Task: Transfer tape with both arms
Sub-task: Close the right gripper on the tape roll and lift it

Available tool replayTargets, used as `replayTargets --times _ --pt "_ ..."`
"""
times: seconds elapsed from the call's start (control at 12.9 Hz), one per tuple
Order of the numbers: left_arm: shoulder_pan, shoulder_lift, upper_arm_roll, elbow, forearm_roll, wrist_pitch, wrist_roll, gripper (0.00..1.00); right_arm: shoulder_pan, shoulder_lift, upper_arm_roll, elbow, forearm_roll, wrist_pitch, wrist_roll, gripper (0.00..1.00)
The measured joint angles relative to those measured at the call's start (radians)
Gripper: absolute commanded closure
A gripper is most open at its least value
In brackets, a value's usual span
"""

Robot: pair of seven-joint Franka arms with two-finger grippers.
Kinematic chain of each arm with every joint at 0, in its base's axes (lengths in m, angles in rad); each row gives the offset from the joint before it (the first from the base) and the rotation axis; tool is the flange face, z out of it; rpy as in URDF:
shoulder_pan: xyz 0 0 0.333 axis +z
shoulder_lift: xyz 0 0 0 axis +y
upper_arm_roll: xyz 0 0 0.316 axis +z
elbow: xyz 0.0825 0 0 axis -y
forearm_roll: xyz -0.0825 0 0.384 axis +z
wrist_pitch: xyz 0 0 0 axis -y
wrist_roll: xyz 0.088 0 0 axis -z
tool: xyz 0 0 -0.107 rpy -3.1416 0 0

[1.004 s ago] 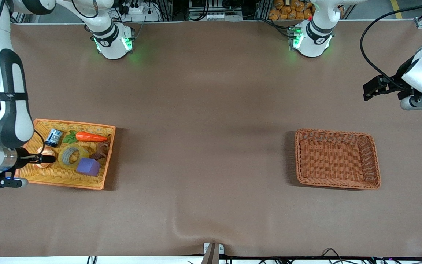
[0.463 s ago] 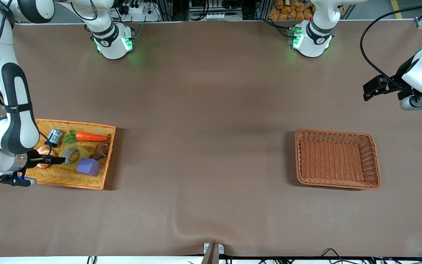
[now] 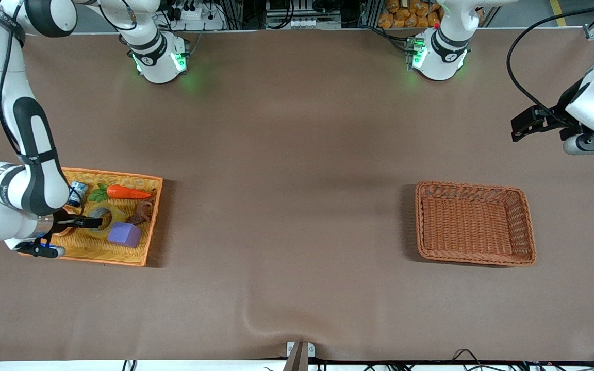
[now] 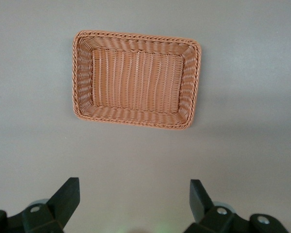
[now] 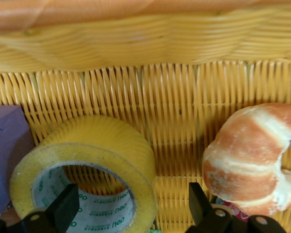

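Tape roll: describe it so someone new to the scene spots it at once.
Find the orange tray at the right arm's end of the table. The tape lies in it, beside the purple cube, under the right claw. It is the only ring: translucent yellow with a grey-white core.

Arms: glossy white robot arms (image 3: 29, 134) wearing dark grey joint bands, black cables trailing.
Bases: green lights glowing.

You see a translucent yellowish tape roll (image 5: 89, 172) with a glossy, smooth film and a grey-white printed paper core, lying in a yellow woven wicker tray (image 5: 150, 97) of ribbed texture. Beside it, note the glazed-looking tan croissant (image 5: 252, 150) and the matt purple cube (image 5: 5, 145). The brown wicker basket (image 4: 136, 77) is coarsely woven, on a matt brown table cover (image 3: 286, 206).
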Motion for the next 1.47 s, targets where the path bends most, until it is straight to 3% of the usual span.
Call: replayTargets --times 0.08,1.0,1.47 --pt "0.0 0.0 0.0 0.0 0.0 0.0 0.0 0.0 0.001 0.0 0.001 -0.005 0.0 0.0 0.0 1.0" --pt "0.0 0.0 0.0 -0.002 0.0 0.0 0.0 0.0 0.004 -0.017 0.0 -0.017 -0.001 0.011 -0.067 1.0" --pt "0.0 0.0 0.0 -0.003 0.0 0.0 0.0 0.0 -0.013 -0.149 -0.015 0.029 -0.017 -0.126 -0.178 1.0"
